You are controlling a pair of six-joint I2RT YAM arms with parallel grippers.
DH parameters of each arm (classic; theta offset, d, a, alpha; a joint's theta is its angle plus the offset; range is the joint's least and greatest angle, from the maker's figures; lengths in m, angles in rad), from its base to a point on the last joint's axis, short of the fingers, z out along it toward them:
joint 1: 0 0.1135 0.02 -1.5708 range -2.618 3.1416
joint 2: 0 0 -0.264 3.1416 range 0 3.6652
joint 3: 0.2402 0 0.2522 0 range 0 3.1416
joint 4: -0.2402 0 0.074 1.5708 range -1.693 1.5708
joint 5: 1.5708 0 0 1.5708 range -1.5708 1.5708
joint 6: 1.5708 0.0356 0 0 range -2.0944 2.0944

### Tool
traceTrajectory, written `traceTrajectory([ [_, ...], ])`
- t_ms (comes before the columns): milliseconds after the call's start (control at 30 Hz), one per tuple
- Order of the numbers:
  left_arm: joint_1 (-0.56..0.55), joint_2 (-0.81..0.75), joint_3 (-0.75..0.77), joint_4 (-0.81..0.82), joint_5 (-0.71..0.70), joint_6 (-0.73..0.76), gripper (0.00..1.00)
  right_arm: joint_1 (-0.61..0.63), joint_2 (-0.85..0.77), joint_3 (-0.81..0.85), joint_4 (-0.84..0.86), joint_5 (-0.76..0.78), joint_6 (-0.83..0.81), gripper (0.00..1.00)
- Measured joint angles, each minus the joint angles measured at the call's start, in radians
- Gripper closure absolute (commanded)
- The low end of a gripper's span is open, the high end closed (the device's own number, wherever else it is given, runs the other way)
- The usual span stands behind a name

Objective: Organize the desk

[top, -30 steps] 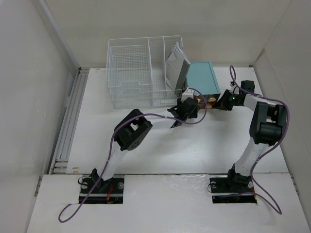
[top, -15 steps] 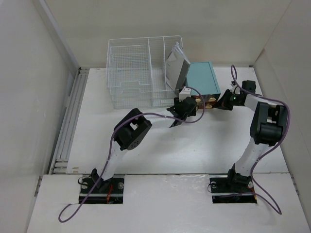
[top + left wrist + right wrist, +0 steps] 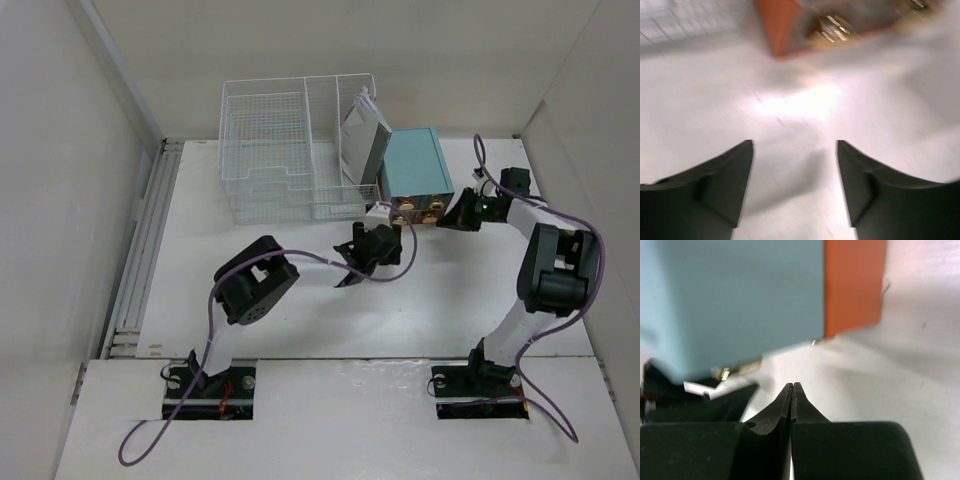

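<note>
The white desk (image 3: 300, 300) carries a teal drawer box (image 3: 415, 162) at the back, its orange-brown drawer front (image 3: 418, 210) facing me. My left gripper (image 3: 346, 272) is open and empty, hovering over bare desk in front of the drawer. In the left wrist view its fingers (image 3: 725, 175) stand wide apart and the orange drawer (image 3: 790, 25) is blurred at the top. My right gripper (image 3: 446, 218) is shut on nothing, beside the drawer's right front corner. The right wrist view shows its closed tips (image 3: 791, 386) below the teal box (image 3: 740, 300) and the orange drawer side (image 3: 855, 285).
A white wire-mesh basket (image 3: 275, 150) stands at the back left of the box, with a grey folder (image 3: 362, 135) leaning in its right compartment. Walls close in the desk on the left, the back and the right. Purple cables hang from both arms.
My left gripper has drawn back from the drawer front toward me and to the left, open throughout. The right gripper has stayed shut by the drawer's right corner.
</note>
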Motion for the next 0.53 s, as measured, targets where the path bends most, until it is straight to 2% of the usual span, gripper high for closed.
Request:
traceTrajectory([
  [100,-0.082,-0.081,-0.076,0.006,0.001,-0.001,0.20,-0.009,-0.064,-0.032,-0.045,-0.006,-0.040,1.00],
  [133,-0.111,-0.113,-0.098,0.008,0.001,-0.002,0.09,-0.012,-0.089,-0.041,-0.061,0.000,-0.058,1.00],
  [167,-0.140,-0.148,-0.119,0.008,0.000,-0.002,0.04,-0.014,-0.115,-0.046,-0.081,0.014,-0.076,0.93],
  [200,-0.168,-0.188,-0.141,0.006,0.000,-0.006,0.00,-0.017,-0.145,-0.049,-0.095,0.031,-0.097,0.81],
  [233,-0.192,-0.233,-0.162,0.004,0.000,-0.008,0.00,-0.021,-0.178,-0.050,-0.109,0.049,-0.120,0.69],
  [267,-0.210,-0.279,-0.183,0.001,0.000,-0.011,0.00,-0.022,-0.214,-0.049,-0.127,0.068,-0.148,0.39],
  [300,-0.222,-0.332,-0.205,-0.003,-0.002,-0.015,0.00,-0.023,-0.260,-0.045,-0.149,0.089,-0.182,0.27],
  [333,-0.226,-0.380,-0.224,-0.011,-0.003,-0.019,0.00,-0.023,-0.292,-0.039,-0.161,0.106,-0.198,0.20],
  [367,-0.227,-0.439,-0.246,-0.021,-0.009,-0.024,0.00,-0.026,-0.330,-0.033,-0.171,0.128,-0.224,0.07],
  [467,-0.216,-0.585,-0.288,-0.068,-0.036,-0.035,0.00,-0.026,-0.448,-0.021,-0.187,0.187,-0.281,0.00],
  [533,-0.209,-0.674,-0.312,-0.103,-0.065,-0.039,0.00,-0.026,-0.539,-0.031,-0.188,0.219,-0.309,0.00],
])
